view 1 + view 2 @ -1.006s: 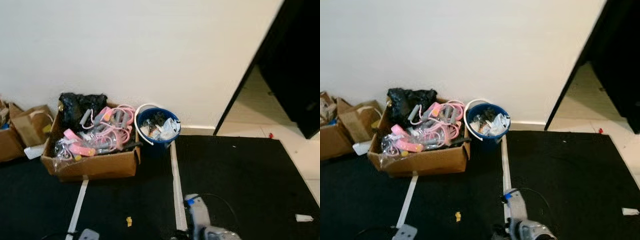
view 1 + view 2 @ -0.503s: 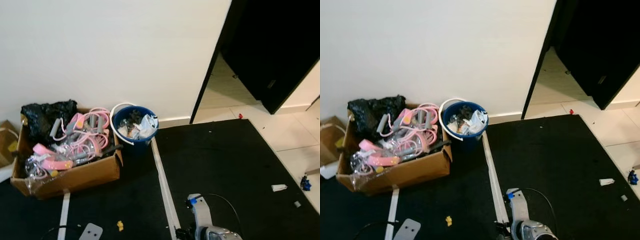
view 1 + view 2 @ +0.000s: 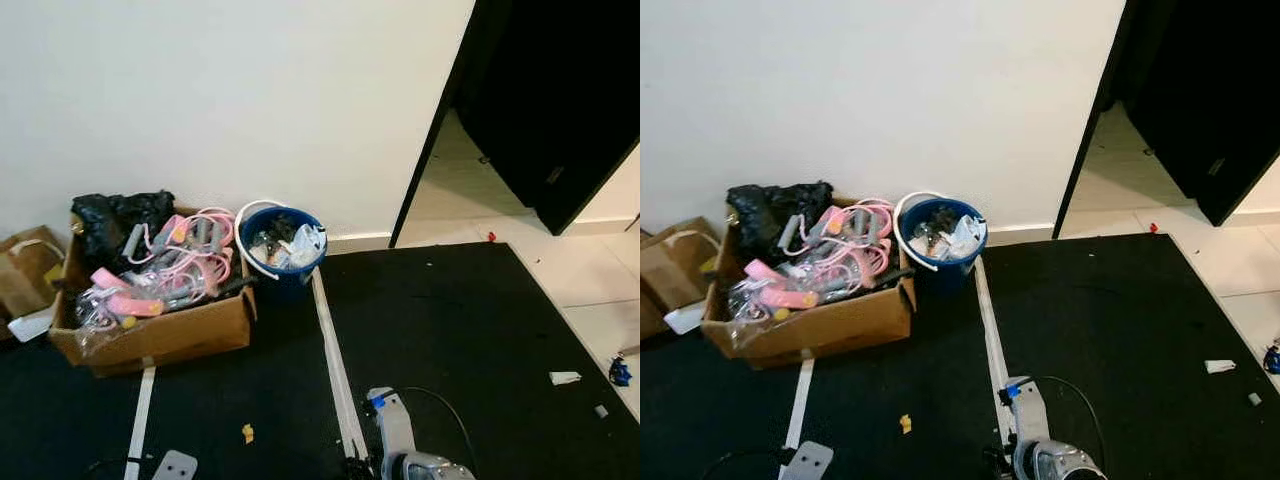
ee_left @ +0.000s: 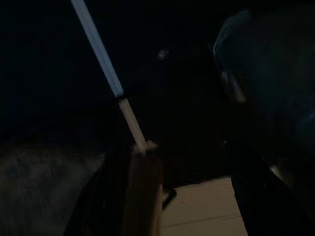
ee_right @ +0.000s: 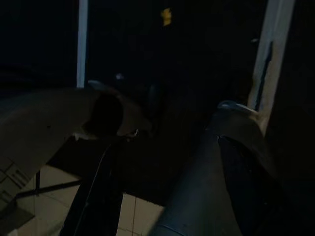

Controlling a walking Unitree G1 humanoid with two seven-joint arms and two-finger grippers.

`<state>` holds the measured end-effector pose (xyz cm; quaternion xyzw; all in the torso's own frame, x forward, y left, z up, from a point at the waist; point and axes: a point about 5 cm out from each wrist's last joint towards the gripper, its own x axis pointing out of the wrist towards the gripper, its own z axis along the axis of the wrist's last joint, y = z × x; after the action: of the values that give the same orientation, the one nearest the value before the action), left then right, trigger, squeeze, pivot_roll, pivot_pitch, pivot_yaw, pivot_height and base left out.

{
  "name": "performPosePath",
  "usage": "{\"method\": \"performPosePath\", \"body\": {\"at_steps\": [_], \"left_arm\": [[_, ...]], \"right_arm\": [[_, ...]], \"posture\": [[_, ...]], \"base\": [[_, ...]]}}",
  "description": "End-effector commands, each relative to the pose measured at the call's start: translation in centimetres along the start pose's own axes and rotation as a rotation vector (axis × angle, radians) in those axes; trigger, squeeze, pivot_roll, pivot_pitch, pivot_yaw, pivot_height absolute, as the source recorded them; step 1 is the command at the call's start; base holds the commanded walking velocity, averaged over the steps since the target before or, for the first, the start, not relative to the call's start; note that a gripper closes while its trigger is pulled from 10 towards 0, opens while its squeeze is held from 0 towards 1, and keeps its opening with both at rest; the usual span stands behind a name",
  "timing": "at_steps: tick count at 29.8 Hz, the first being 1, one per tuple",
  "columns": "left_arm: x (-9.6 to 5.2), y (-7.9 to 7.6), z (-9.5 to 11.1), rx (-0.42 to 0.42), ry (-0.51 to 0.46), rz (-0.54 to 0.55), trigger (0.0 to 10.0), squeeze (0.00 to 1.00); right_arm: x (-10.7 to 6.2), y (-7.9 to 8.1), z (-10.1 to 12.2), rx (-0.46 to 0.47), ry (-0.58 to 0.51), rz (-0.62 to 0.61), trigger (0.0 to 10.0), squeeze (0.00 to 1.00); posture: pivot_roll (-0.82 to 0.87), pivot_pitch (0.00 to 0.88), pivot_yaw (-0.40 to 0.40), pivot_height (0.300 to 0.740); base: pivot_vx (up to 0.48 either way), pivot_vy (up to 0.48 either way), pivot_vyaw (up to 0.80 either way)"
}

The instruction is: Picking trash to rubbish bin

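Presently listed: blue rubbish bin (image 3: 284, 252), round, white handle, heaped with crumpled wrappers, against the white wall (image 3: 230, 90), touching the cardboard box (image 3: 150, 330) of pink and grey cords. Trash on the black mat (image 3: 470, 340): yellow scrap (image 3: 248, 433) below the box; white scrap (image 3: 564, 378) near the mat's right edge, well apart. White tape strip (image 3: 333, 370) runs from bin toward the robot. Open doorway (image 3: 470, 170) at right, tiled floor (image 3: 600, 290) beyond. Right arm (image 3: 410, 455) low at frame bottom. Left claw, right claw: wrist views too dark, cannot tell whether open or closed.
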<state>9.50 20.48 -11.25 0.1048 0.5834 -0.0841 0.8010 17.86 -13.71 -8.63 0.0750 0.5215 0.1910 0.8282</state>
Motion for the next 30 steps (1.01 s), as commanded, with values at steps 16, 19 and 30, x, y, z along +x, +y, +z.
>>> {"method": "performPosePath", "body": {"at_steps": [16,19,30], "left_arm": [[0.07,-1.20,-0.78,-0.014,0.030,-0.031,10.0,0.00],[0.07,-1.19,-0.79,-0.008,0.031,-0.031,10.0,0.00],[0.09,-1.12,-0.57,0.004,0.025,-0.022,10.0,0.00]], "right_arm": [[-0.11,-0.28,-0.55,-0.004,0.025,-0.017,10.0,0.00],[-0.11,-0.27,-0.59,-0.006,0.029,-0.017,10.0,0.00],[-0.11,-0.28,-0.56,-0.003,0.027,-0.018,10.0,0.00]], "posture": [[0.13,0.024,-0.032,0.740],[0.13,0.024,-0.032,0.740],[0.14,0.025,-0.034,0.740]], "base": [[-0.262,0.000,-0.04],[0.000,0.000,-0.77],[0.000,0.000,-0.77]]}}
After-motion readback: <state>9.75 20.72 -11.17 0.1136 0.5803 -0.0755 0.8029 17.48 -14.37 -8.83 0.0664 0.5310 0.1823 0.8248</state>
